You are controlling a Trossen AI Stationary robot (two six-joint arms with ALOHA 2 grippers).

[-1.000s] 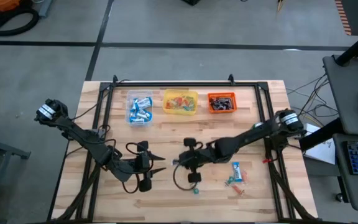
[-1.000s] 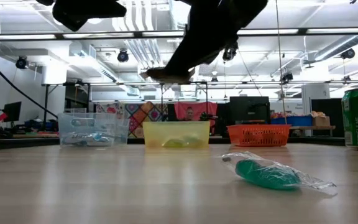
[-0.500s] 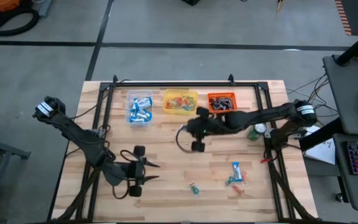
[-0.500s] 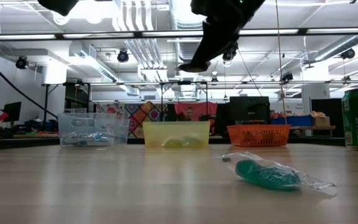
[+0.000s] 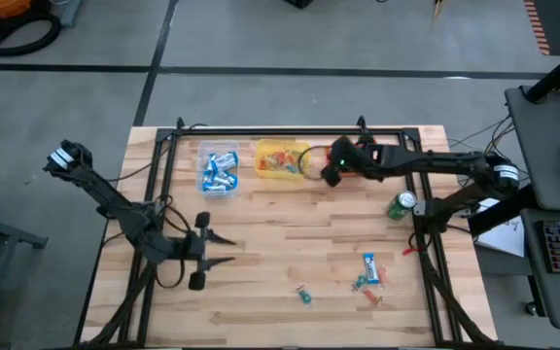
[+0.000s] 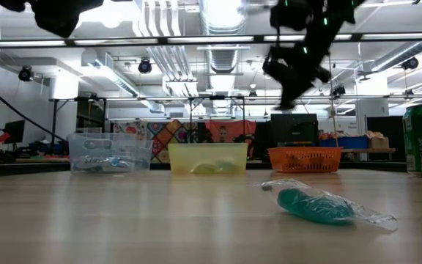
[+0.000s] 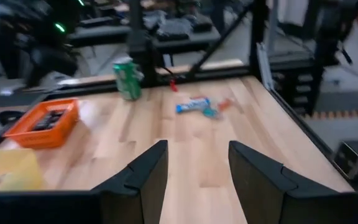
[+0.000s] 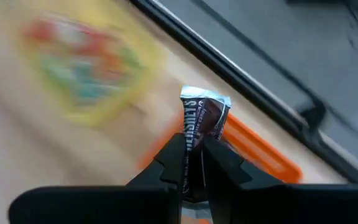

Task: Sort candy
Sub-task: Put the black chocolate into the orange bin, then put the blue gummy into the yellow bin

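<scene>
My right gripper [image 5: 327, 171] hovers above the far row of tubs, over the orange tub [image 5: 350, 161], shut on a dark brown wrapped candy [image 8: 201, 121]. My left gripper [image 5: 224, 250] stands open over the table's left half with nothing between its fingers [image 7: 197, 165]. Loose candy lies flat on the wood near the right front: a blue-and-white piece [image 5: 370, 269], a green one [image 5: 302, 294] [image 6: 315, 205] and tiny red and orange ones [image 5: 366, 287]. The clear tub [image 5: 219, 167] holds blue-and-white sweets. My right gripper pinches the brown candy's lower end [image 8: 193, 149] between its two fingers. The fingers slant down from the table's right side. The candy sticks out beyond the fingertips, its crimped end [image 8: 205, 98] free, lifted clear above the tubs.
A green can [image 5: 402, 204] stands at the right, by the black frame rail [image 5: 418, 185]. The three tubs sit in a row along the far edge [image 6: 207, 158]. Bare wood lies between the two arms in the table's middle.
My right gripper, staying shut, has swung from the near middle of the table toward the far edge, turning as it went, and now hangs over the tubs. My left gripper has drawn back toward the table's left edge, still open.
</scene>
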